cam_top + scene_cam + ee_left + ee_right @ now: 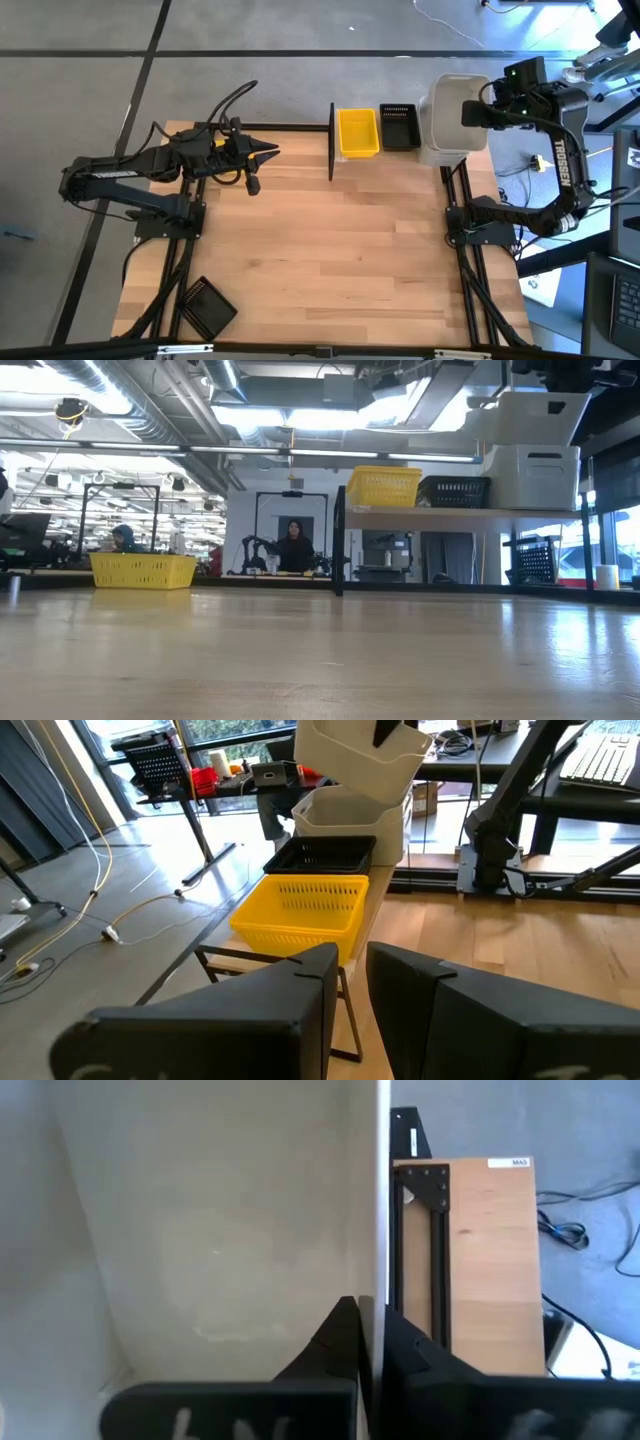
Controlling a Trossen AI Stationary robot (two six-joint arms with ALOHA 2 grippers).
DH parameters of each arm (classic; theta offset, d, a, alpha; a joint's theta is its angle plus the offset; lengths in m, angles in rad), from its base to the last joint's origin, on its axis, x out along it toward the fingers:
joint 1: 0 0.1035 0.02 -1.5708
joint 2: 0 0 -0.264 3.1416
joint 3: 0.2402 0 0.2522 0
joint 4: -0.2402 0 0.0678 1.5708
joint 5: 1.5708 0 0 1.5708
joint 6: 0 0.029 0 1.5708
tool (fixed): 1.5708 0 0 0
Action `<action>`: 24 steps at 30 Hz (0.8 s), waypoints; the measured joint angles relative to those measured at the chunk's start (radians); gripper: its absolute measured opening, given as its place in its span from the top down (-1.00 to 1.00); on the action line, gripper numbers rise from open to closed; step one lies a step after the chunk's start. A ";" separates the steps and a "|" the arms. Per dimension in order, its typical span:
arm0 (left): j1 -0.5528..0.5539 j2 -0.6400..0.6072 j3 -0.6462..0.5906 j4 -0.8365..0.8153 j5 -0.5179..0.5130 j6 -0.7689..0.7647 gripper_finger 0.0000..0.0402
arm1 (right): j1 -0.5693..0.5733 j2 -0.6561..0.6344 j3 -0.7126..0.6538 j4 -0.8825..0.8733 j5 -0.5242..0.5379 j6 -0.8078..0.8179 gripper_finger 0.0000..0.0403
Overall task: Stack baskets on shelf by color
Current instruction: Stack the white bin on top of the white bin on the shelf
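Observation:
On the shelf at the table's far right stand a yellow basket, a black basket and a whitish basket, side by side. My right gripper is shut on a second whitish basket right above that one. In the left wrist view the held basket is tilted over the lower one. My left gripper waits level over the table's far left, its fingers a narrow gap apart with nothing between them. My right gripper pinches the upper whitish basket's side wall at its rim, on the side toward the table's right edge. One finger is inside the basket and one outside. The fingers slant down from above. The basket hangs tilted over the lower whitish basket; whether the two touch I cannot tell.
A black basket lies at the table's near left corner. In the low view another yellow basket shows at the far left. The shelf's black end post stands left of the yellow basket. The bare wooden tabletop lies between the arms.

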 joint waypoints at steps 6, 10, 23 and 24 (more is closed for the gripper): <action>0.000 0.000 0.000 0.000 0.000 0.000 0.76 | 0.000 0.003 0.000 0.004 0.031 -0.026 1.00; 0.000 0.000 0.000 0.000 0.000 0.001 0.76 | 0.000 0.004 0.000 0.004 0.034 -0.056 1.00; 0.000 0.000 0.000 0.000 0.000 0.002 0.76 | 0.000 0.005 0.000 -0.022 0.032 -0.048 1.00; 0.000 0.000 0.000 0.000 0.000 0.002 0.76 | 0.000 0.005 0.000 -0.022 0.032 -0.048 1.00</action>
